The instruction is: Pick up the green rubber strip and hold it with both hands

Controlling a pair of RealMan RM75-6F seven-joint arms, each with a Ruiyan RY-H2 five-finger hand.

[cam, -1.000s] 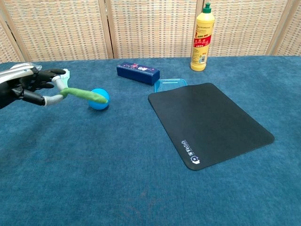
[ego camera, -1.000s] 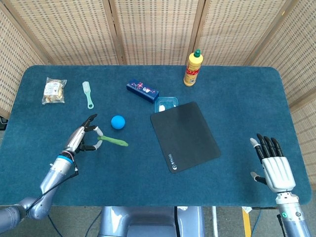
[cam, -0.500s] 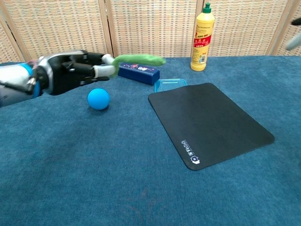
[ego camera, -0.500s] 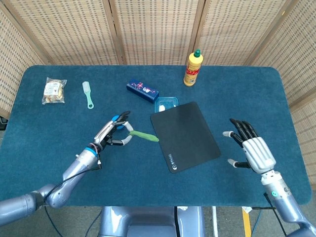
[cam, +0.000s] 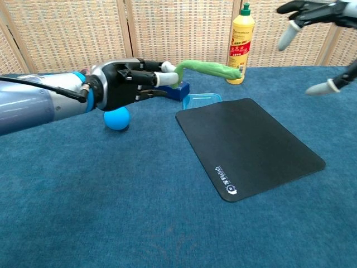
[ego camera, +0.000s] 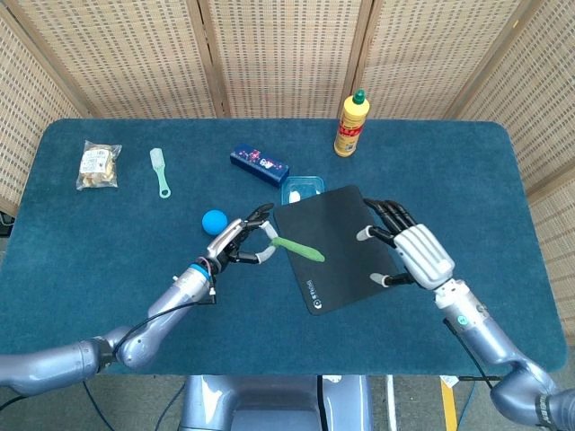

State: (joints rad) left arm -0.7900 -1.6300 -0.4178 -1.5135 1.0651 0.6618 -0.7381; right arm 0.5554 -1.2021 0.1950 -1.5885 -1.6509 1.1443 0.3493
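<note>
Head view: blue-carpeted counter [ego camera: 449,171] backed by woven cane screens [ego camera: 278,54], carrying a black mat [ego camera: 346,256], yellow bottle [ego camera: 351,124] and blue ball [ego camera: 213,221]. Green rubber strip [ego camera: 298,249] pinched in left hand [ego camera: 235,246] fingers, raised over the mat's edge. Right hand [ego camera: 415,256] apart from it, fingers spread, holding nothing.

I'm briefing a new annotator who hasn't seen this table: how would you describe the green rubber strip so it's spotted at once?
Start at the black mat mid-table. Over its left edge, the left hand holds up the green rubber strip, pinched at one end, its free end pointing toward the open right hand. It is the only soft, bright green, finger-shaped thing; the nearby ball is round and blue.
</note>
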